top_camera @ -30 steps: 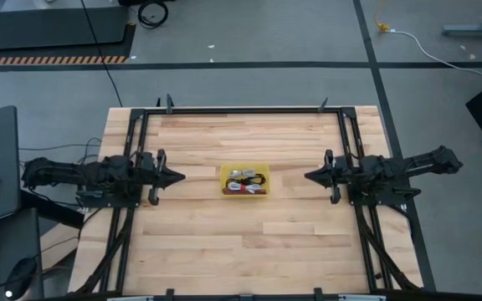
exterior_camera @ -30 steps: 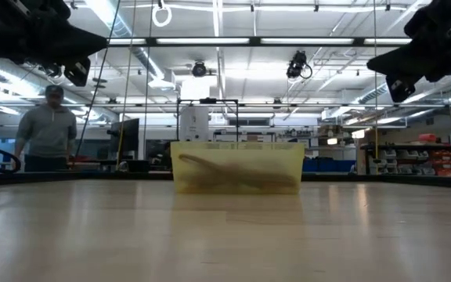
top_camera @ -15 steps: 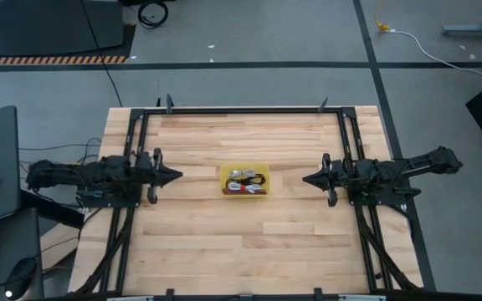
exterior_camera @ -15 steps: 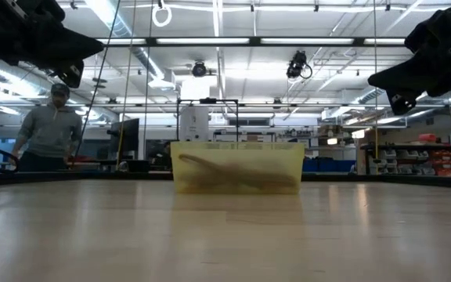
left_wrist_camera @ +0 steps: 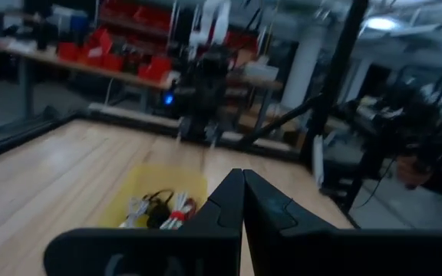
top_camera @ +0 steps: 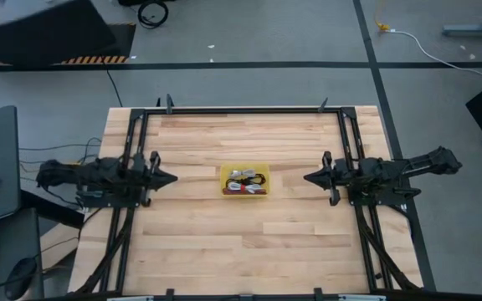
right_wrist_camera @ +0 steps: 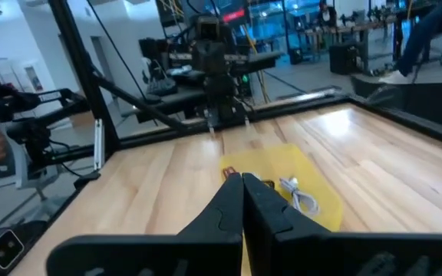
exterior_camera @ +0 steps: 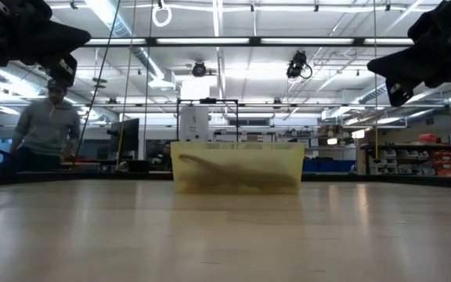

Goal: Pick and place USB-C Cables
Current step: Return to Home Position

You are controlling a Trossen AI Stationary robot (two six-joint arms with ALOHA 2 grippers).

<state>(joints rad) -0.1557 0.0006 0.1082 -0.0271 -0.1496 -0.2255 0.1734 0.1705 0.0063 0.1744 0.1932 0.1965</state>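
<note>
The left gripper (top_camera: 172, 177) and right gripper (top_camera: 306, 177), fingers pressed together and empty, hover well apart either side of the translucent yellow bin (top_camera: 222, 183). The bin holds the coiled USB-C cables (top_camera: 246, 180) mid-way across the plank-wood worktop (top_camera: 241, 251).

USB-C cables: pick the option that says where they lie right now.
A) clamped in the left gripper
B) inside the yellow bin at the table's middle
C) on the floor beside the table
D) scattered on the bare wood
B: the high view shows the cables bundled inside the yellow bin, while the left gripper and right gripper sit shut and empty at either side.
</note>
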